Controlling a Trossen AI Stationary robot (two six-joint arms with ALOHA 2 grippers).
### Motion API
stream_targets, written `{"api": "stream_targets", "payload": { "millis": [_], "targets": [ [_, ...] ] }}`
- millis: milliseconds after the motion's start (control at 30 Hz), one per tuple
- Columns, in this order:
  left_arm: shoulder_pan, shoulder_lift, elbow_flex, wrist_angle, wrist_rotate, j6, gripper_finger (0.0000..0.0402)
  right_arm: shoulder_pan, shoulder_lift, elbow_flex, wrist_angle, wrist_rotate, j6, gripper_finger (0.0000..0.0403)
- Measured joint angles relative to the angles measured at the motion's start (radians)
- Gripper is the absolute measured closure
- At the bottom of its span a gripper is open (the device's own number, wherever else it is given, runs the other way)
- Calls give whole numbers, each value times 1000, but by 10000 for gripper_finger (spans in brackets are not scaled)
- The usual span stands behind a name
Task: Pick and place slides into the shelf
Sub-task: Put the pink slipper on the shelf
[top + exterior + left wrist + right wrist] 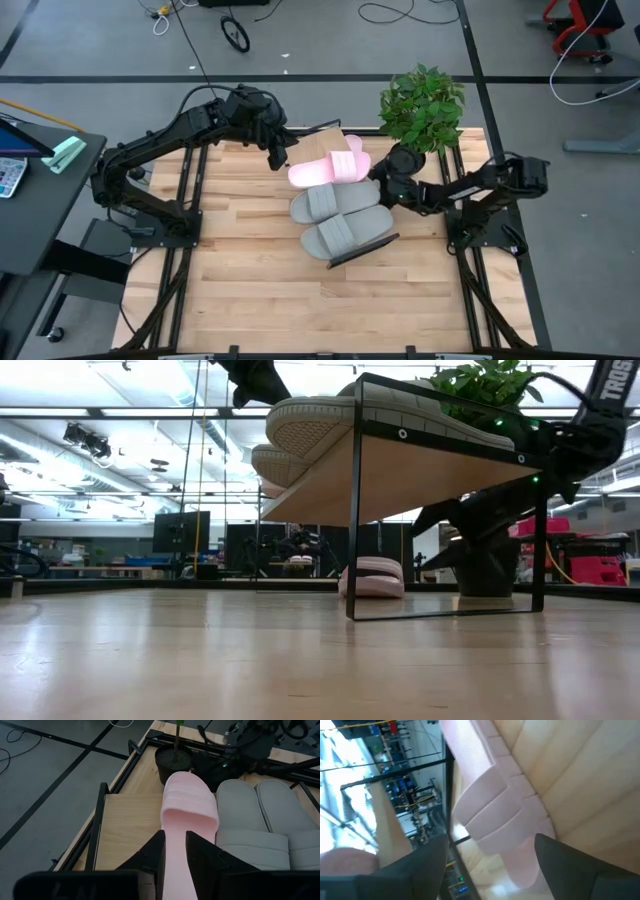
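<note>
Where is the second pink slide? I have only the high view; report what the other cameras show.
Observer: Low view: the second pale pink slide lies on the plank tabletop, behind the raised light-wood shelf's black frame leg.
Operator: Check the left gripper.
Observer: Left wrist view: the left gripper hovers above the heel of the other pale pink slide, beside two grey slides.
Operator: Check the right.
Observer: Right wrist view: the right gripper is open, its fingers short of the tabletop slide's strap.
</note>
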Motion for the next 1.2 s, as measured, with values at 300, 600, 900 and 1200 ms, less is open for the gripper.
{"api": "stream_targets", "payload": {
  "millis": [300,600,900,1200],
  "targets": [
    [0,0,0,-19,0,0,323,-49,79,38,10,-68,26,98],
    [0,0,0,-36,0,-1,319,-76,110,40,17,-89,71,98],
    [0,0,0,-39,0,0,324,-91,110,47,24,-90,118,98],
    [0,0,0,-39,0,1,320,-124,110,76,15,-86,51,99]
  ]
}}
